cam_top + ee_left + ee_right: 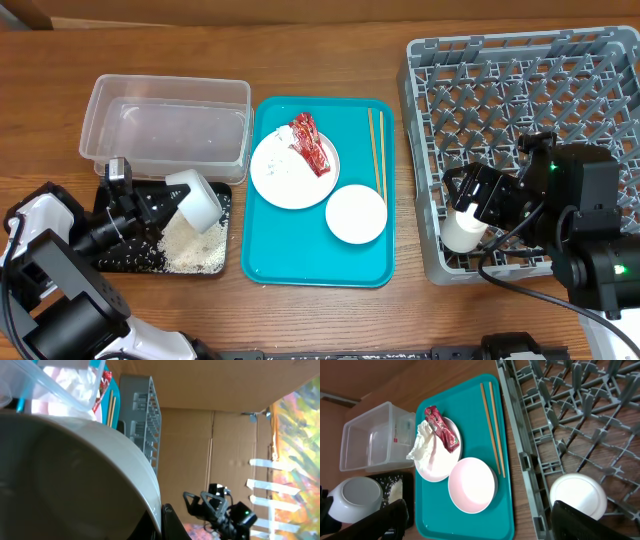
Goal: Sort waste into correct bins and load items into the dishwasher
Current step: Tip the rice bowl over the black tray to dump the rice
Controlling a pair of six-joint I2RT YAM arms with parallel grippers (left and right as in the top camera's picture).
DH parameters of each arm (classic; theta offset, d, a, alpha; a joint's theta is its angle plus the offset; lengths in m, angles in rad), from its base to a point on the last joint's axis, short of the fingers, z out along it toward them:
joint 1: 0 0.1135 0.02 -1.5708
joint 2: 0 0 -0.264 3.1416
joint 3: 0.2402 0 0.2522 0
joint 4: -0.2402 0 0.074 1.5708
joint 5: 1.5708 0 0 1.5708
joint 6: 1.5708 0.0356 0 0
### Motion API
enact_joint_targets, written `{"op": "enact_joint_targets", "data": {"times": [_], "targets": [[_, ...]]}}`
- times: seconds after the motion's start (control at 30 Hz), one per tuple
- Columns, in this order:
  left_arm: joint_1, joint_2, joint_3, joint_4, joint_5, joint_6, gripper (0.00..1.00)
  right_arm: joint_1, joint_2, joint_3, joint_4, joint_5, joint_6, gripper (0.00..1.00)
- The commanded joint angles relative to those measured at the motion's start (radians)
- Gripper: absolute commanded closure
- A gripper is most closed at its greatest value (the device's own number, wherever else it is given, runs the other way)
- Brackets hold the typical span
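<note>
My left gripper [172,202] is shut on the rim of a pale bowl [197,201], tipped on its side over the black tray [118,262], where white rice [195,245] lies in a pile. In the left wrist view the bowl [75,475] fills the frame beside my finger [168,521]. The clear tub [165,125] stands behind. On the teal tray [300,265] are a white plate [280,178] with the red wrapper [310,143] and the tissue [422,442], a white bowl [355,213] and chopsticks [376,150]. My right gripper [480,525] is open above a small white vessel [577,496] in the grey rack [520,100].
The rack fills the right side of the table, reaching its far and right edges. Bare wood lies between the teal tray and the rack [405,200] and along the front edge. The right arm [580,220] overhangs the rack's near right corner.
</note>
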Motion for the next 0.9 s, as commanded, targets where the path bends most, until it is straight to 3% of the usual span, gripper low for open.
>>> {"op": "enact_joint_targets", "data": {"times": [0.0,0.07,0.4,0.67,0.77,0.8,0.87], "targets": [[-0.002,0.002,0.016,-0.019,-0.003,0.236,0.96,0.000,-0.002,0.020,0.003,-0.005,-0.004,0.07],[-0.001,0.002,0.017,-0.018,-0.020,0.194,0.96,0.000,-0.002,0.020,0.005,-0.005,-0.004,0.07],[-0.100,-0.037,0.025,-0.044,-0.074,0.208,0.96,0.000,-0.002,0.020,0.024,-0.005,-0.007,0.07],[-0.306,-0.135,0.111,-0.035,-0.107,-0.068,0.96,0.000,-0.002,0.020,0.029,-0.005,-0.007,0.07],[-0.409,-0.197,0.126,0.090,-0.219,-0.292,0.96,0.000,-0.002,0.020,0.030,-0.005,-0.006,0.07],[-0.449,-0.220,0.126,0.160,-0.307,-0.412,0.96,0.000,-0.002,0.020,0.031,-0.005,-0.006,0.07],[-0.570,-0.270,0.126,0.312,-0.628,-0.721,0.96,0.000,-0.002,0.020,0.030,-0.006,-0.006,0.07]]}}
